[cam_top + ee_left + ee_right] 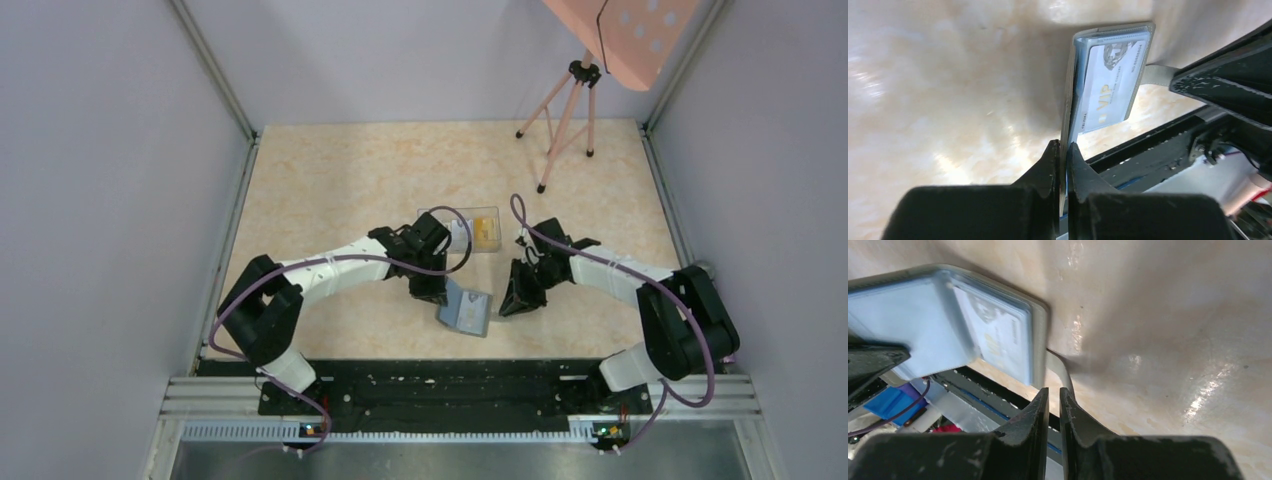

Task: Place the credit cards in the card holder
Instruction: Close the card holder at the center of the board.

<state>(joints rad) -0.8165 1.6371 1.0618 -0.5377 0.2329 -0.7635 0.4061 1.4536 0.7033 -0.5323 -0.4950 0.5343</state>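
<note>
Left gripper (1064,147) pinches the holder (466,310) by its edge. The holder stands beyond the fingertips with one card (1108,80) slotted. Right gripper (1054,392), jaws barely parted and empty, sits beside the tab (1060,367). Best practice: hold firm and level for the next card.

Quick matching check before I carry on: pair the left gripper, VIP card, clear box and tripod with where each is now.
1 left gripper
2 VIP card
3 clear box
4 tripod

A far right corner
B shut on card holder edge
C slotted in the card holder
D mid-table, beyond the card holder

Pairs: 1-B, 2-C, 3-D, 4-A
</note>
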